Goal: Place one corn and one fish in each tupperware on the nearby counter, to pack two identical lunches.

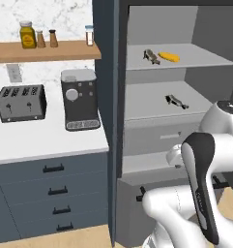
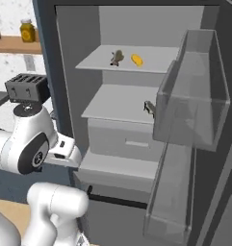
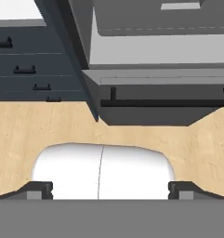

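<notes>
The gripper (image 3: 111, 188) hangs with its jaws spread wide and nothing between them, its two dark fingertips (image 3: 39, 189) standing far apart at the bottom of the hand view; beyond them lie pale wooden floor (image 3: 39, 130), the fridge's bottom drawer (image 3: 164, 104) with its long black handle, and the dark blue-grey drawers (image 3: 25, 69) under the counter. The open fridge holds one corn (image 1: 168, 56) — a smooth yellow cob — beside a fish (image 1: 151, 56) on the top shelf (image 1: 205, 60); a second fish (image 1: 176, 101) lies alone on the shelf below. So: one cob, two fish. The left base view adds the plain white counter (image 1: 45, 138), bearing a toaster (image 1: 20, 102) and a coffee machine (image 1: 80, 99); the right base view shows the clear door bins (image 2: 194, 91).
</notes>
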Motion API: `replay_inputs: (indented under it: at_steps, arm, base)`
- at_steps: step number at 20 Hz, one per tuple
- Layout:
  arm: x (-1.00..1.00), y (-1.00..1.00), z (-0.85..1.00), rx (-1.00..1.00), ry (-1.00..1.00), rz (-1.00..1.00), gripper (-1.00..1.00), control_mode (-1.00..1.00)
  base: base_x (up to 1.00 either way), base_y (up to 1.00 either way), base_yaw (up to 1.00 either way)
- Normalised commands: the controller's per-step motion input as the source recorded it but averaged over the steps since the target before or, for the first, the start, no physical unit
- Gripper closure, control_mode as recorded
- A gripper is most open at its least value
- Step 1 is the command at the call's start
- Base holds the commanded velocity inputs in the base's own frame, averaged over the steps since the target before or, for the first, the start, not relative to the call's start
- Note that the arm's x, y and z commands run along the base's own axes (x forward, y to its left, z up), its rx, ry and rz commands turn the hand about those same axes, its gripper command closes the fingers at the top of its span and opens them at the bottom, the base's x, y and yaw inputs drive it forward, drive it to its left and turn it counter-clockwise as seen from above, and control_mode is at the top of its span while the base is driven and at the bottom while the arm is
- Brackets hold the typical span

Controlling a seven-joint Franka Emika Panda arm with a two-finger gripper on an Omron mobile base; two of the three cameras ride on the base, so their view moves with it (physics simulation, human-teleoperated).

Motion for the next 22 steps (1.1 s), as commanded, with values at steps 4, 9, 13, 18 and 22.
replay_inputs:
  at_steps: [4,9,13,18,22]
  arm:
    - [0.00,0.00,0.00,0.00,0.00,0.00,-1.00,1.00]
    - [0.00,0.00,0.00,0.00,0.00,0.00,-1.00,1.00]
    - [0.00,0.00,0.00,0.00,0.00,0.00,-1.00,1.00]
    - [0.00,0.00,0.00,0.00,0.00,0.00,-1.00,1.00]
    - [0.00,0.00,0.00,0.00,0.00,0.00,-1.00,1.00]
  base:
    - [0.28,-0.22,-0.28]
    - [0.49,-0.14,-0.28]
    - [0.66,-0.06,-0.08]
    - [0.62,-0.11,0.00]
    - [0.44,-0.25,0.00]
